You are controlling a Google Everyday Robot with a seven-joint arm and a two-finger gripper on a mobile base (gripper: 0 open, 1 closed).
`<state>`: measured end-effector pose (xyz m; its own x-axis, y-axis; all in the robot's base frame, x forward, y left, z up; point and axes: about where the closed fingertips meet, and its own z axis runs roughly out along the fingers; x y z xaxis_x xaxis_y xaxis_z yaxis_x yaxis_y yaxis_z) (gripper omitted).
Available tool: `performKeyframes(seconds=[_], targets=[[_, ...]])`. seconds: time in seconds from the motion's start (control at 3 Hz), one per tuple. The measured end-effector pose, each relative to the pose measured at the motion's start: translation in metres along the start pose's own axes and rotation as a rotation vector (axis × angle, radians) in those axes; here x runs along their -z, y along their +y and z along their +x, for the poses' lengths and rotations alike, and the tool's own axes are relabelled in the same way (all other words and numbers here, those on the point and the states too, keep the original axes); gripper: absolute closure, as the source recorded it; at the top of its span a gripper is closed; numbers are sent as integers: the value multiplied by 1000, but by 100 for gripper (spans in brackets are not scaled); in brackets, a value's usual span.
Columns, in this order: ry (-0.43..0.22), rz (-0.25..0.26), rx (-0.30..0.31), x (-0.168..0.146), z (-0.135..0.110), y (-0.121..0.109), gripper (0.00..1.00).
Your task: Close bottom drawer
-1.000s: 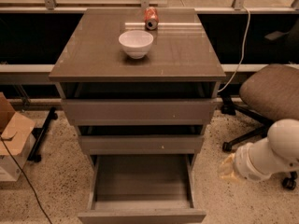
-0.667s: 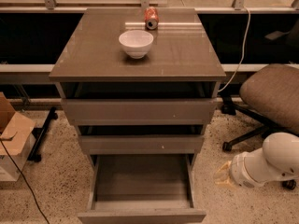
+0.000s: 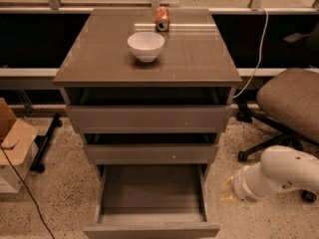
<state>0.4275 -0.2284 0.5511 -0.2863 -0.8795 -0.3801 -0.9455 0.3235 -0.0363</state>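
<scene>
The bottom drawer [image 3: 152, 190] of the taupe-grey cabinet stands pulled far out, its plain box interior bare and its flat front [image 3: 152, 230] at the lower edge of the view. The middle drawer front [image 3: 149, 153] and the top drawer front [image 3: 148, 118] above it stand out a little. My gripper [image 3: 228, 191], at the end of the white arm [image 3: 279, 176], is low at the right of the open drawer, just outside its right side wall and apart from it.
A white bowl [image 3: 145, 45] and a red can on its side [image 3: 162, 19] sit on the cabinet top. An office chair [image 3: 294, 103] stands at the right behind my arm. A cardboard box [image 3: 12, 146] and a cable lie at the left on the speckled floor.
My arm has moved down and to the left, bringing the gripper closer to the right side of the open bottom drawer. The drawers have not moved.
</scene>
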Motion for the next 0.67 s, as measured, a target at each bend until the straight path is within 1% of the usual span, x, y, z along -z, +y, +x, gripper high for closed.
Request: performKeyframes(seconds=[0.33,0.67], targets=[[-16,-46,-14,-38,4,1,100],[-48,-98,-19,-77,7,-1,100]])
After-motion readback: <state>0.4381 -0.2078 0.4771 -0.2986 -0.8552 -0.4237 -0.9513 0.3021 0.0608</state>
